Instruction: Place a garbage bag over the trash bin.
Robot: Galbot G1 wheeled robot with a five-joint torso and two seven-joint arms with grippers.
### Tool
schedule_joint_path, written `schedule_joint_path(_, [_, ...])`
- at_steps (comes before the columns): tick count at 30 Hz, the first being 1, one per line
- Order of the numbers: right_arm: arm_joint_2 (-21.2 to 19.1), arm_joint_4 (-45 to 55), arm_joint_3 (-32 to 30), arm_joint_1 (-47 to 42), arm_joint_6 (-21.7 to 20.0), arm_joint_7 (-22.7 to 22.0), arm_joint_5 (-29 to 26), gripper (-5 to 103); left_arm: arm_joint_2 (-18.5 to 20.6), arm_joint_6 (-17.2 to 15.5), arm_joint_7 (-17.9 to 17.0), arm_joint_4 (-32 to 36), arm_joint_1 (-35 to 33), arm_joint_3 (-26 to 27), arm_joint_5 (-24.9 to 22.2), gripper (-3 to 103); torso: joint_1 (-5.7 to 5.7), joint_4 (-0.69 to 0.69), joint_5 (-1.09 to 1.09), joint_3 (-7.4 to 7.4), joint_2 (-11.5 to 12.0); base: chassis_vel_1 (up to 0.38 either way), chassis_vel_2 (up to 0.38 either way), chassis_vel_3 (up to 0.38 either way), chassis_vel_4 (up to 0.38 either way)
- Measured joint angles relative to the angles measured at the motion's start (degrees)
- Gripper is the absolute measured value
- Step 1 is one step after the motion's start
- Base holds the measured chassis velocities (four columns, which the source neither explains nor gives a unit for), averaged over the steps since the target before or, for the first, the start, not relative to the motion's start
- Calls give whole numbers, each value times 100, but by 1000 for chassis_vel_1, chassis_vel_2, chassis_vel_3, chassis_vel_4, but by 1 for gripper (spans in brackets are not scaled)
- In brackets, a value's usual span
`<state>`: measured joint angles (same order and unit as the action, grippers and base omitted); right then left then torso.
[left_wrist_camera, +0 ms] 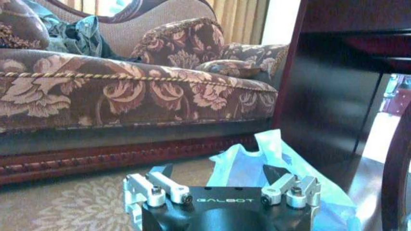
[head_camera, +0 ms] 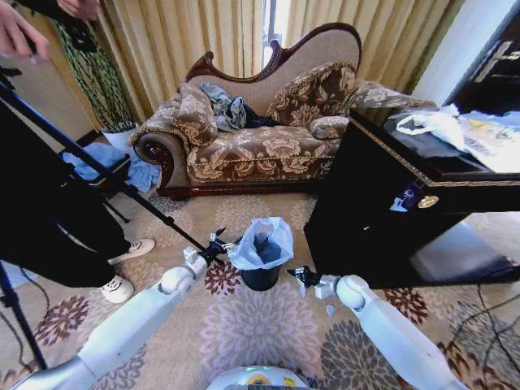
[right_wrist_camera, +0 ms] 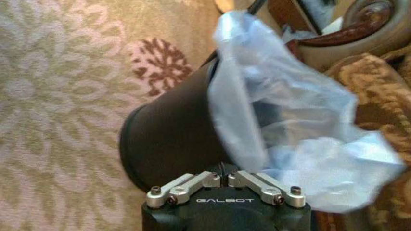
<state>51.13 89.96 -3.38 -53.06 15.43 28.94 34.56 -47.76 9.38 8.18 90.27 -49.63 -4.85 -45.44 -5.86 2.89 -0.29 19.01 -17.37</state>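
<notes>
Bin (head_camera: pixel 260 278) and bag (head_camera: pixel 262 242) sat together at the centre of your head view, on the patterned carpet (head_camera: pixel 260 333) between the sofa (head_camera: pixel 252 146) above and the robot's arms below. The trash bin stood upright, its long axis vertical and its mouth facing up, and the garbage bag sat in that mouth, its pale crinkled plastic billowing up and out over the rim. You could not see the rim itself; the bag covered it, and only the bin's lower black wall showed. What lay inside the bag was a dark hollow, hard to make out.

Your left gripper (head_camera: pixel 219 241) was at the bag's left edge, and in the left wrist view (left_wrist_camera: pixel 218 172) its fingers (left_wrist_camera: pixel 165 169) stood apart with the blue plastic (left_wrist_camera: pixel 282 168) just beyond them. Whether they touched the bag, you could not tell.

Your right gripper (head_camera: pixel 302 276) sat just beside the bin on its right. In the right wrist view (right_wrist_camera: pixel 224 174) its fingers were drawn together against the bin's black wall (right_wrist_camera: pixel 170 139), close under the bag (right_wrist_camera: pixel 282 120); the tips were hidden.

The dark cabinet (head_camera: pixel 390 211) filled the right of your head view.
</notes>
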Motion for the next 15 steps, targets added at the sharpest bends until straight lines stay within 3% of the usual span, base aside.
schedule_joint_path(2, [-94,133,14,14,-28,6,-60,-3,0,-2,1,3,-8,1,-5,97,0,0,1,0,0,0,0,0,0])
schedule_joint_path(5, [-445,535,209,184,-187,92,-304,12,-1,-8,9,17,-18,3,-12,97,0,0,-2,0,0,0,0,0,0])
schedule_joint_path(9, [-579,598,452,363,-251,140,-432,17,-15,-11,16,26,-23,12,-10,97,0,-1,0,0,0,0,0,0,0])
schedule_joint_path(15, [-595,415,805,717,-302,280,-426,44,-39,-32,27,48,-37,-47,8,97,0,-1,2,0,0,0,0,0,0])
